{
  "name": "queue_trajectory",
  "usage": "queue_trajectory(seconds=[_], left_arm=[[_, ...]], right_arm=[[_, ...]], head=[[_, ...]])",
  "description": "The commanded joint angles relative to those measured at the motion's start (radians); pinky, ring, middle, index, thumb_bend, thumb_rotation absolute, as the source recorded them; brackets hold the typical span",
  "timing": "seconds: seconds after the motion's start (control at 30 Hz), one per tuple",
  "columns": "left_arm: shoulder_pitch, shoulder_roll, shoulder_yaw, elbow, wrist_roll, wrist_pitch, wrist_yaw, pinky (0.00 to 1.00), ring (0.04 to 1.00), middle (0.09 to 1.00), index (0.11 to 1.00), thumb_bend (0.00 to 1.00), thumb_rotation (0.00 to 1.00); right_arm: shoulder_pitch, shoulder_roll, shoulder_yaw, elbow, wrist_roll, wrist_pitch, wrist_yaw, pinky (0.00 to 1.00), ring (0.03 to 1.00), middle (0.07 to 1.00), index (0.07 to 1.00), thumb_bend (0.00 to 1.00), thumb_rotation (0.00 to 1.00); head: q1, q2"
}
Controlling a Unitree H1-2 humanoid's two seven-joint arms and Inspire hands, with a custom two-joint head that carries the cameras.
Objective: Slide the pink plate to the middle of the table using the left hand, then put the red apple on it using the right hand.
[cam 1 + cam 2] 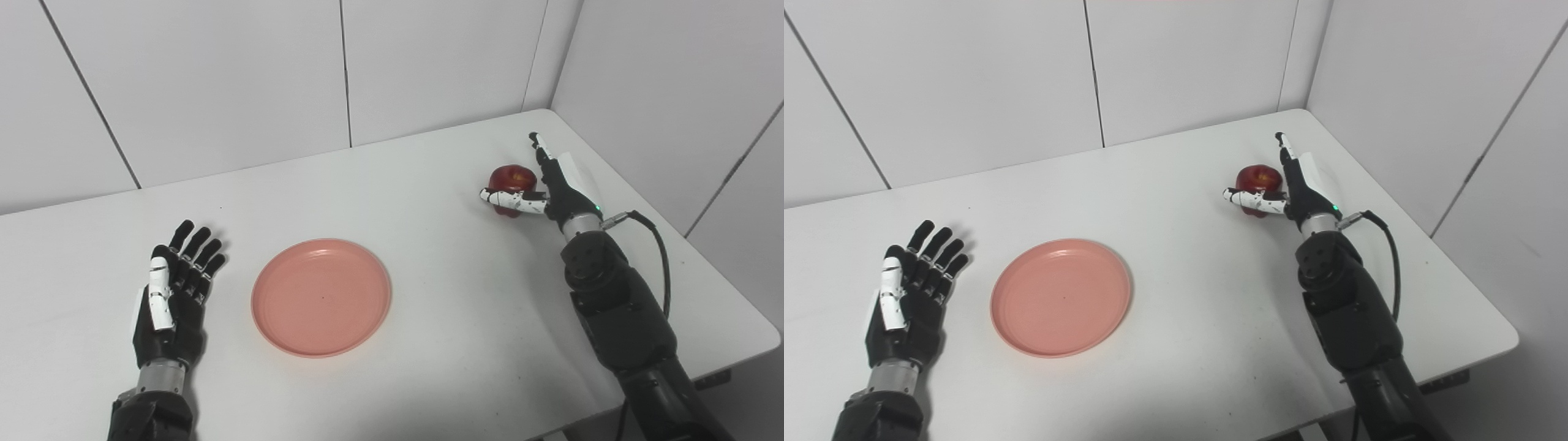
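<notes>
Centrally, the pink plate lies flat on the white table, with bare tabletop between it and everything else. Just to its left the left hand rests with its fingers spread apart, holding nothing and not touching the plate. Well off to the right, near the back corner, the red apple sits on the table; the right hand stands beside it, thumb across its front and fingers extended, not yet closed around it.
</notes>
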Motion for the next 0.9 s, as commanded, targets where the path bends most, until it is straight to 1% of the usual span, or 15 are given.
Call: queue_trajectory(seconds=[0.0,0.17,0.33,0.53,0.7,0.77,0.87], left_arm=[[0.037,0.003,-0.003,0.026,0.009,0.068,0.021,0.87,0.862,0.877,0.864,0.40,1.00],[0.039,0.005,-0.005,0.025,0.006,0.068,0.015,0.87,0.864,0.878,0.869,0.39,1.00],[0.041,0.003,-0.005,0.025,0.010,0.063,0.018,0.87,0.863,0.875,0.866,0.39,1.00],[0.042,0.001,-0.007,0.018,0.012,0.065,0.022,0.87,0.862,0.873,0.864,0.40,1.00],[0.043,0.000,-0.009,0.015,0.011,0.068,0.023,0.87,0.863,0.873,0.866,0.40,1.00],[0.045,-0.002,-0.009,0.011,0.014,0.072,0.029,0.87,0.860,0.872,0.865,0.40,1.00],[0.046,-0.002,-0.010,0.007,0.016,0.074,0.032,0.87,0.860,0.872,0.863,0.40,1.00]], right_arm=[[-0.044,-0.034,-0.002,-0.010,-0.002,-0.029,-0.020,0.82,0.927,0.962,0.978,1.00,0.49],[-0.051,-0.036,0.001,-0.002,0.003,-0.021,-0.021,0.82,0.926,0.963,0.975,1.00,0.46],[-0.059,-0.045,0.003,0.013,0.010,-0.040,-0.023,0.82,0.921,0.955,0.968,1.00,0.42],[-0.064,-0.057,0.012,0.007,0.007,-0.021,-0.009,0.83,0.921,0.952,0.961,1.00,0.39],[-0.070,-0.061,0.019,0.020,0.007,-0.018,-0.006,0.80,0.898,0.929,0.939,1.00,0.39],[-0.072,-0.061,0.023,0.020,0.005,-0.017,-0.007,0.79,0.887,0.915,0.924,1.00,0.38],[-0.075,-0.061,0.026,0.030,0.010,-0.030,-0.011,0.78,0.876,0.903,0.910,1.00,0.36]], head=[[0.002,0.002],[0.004,0.003],[0.007,0.007],[0.010,0.009],[0.012,0.011],[0.012,0.012],[0.012,0.014]])
